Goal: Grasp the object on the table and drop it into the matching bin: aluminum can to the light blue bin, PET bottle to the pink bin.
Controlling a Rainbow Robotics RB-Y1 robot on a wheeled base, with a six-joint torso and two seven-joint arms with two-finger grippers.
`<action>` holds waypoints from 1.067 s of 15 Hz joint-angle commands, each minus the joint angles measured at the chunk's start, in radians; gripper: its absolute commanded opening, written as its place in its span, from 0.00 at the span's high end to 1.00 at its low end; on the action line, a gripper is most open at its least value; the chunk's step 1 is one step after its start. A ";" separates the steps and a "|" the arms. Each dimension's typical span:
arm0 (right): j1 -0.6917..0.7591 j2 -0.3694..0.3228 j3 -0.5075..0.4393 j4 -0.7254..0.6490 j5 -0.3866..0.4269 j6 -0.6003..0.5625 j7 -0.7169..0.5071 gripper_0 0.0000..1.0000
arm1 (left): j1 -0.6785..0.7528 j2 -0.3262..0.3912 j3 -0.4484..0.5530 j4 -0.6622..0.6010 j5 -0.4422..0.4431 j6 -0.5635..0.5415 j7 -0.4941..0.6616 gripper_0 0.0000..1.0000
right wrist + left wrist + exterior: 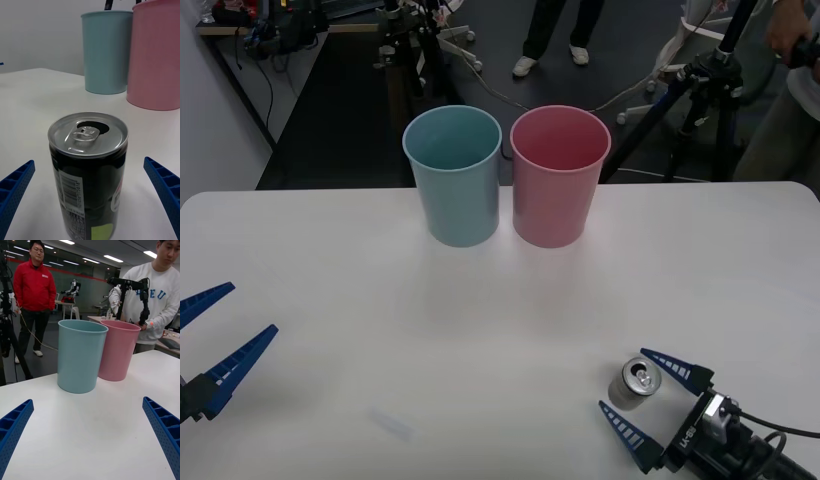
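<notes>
While straddling the upright aluminum can point(640, 381) near the worktop's point(330, 260) front edge, well short of the light blue bin point(453, 176), right hand point(650, 400) spread wide, gripping nothing; left hand point(210, 340) idle, open; grasp, carry and drop all remaining.

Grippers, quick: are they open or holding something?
Left gripper: open, holding nothing.
Right gripper: open around the can, not gripping it.
</notes>
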 commanded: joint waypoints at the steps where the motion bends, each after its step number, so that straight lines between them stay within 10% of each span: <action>1: -0.016 0.012 0.007 0.000 -0.002 0.010 0.003 0.00 | 0.000 0.000 0.000 0.000 0.000 0.000 0.000 0.00; 8: -0.034 0.021 0.030 0.000 -0.001 0.031 0.000 0.00 | 0.000 0.000 0.000 0.000 0.000 0.000 0.000 0.00; 9: -0.034 0.021 0.030 0.000 -0.001 0.031 0.003 0.18 | 0.000 0.000 0.000 0.000 0.000 0.000 0.000 0.00; 10: -0.034 0.021 0.030 0.000 -0.001 0.031 0.000 0.88 | 0.000 0.000 0.000 0.000 0.000 0.000 0.000 0.00; 11: -0.034 0.021 0.030 0.000 -0.001 0.029 0.001 1.00 | 0.000 0.000 0.000 0.000 0.000 0.000 0.000 0.00; 16: -0.032 0.020 0.030 0.000 -0.002 0.019 0.003 1.00 | 0.000 0.000 0.000 0.000 0.000 0.000 0.000 0.00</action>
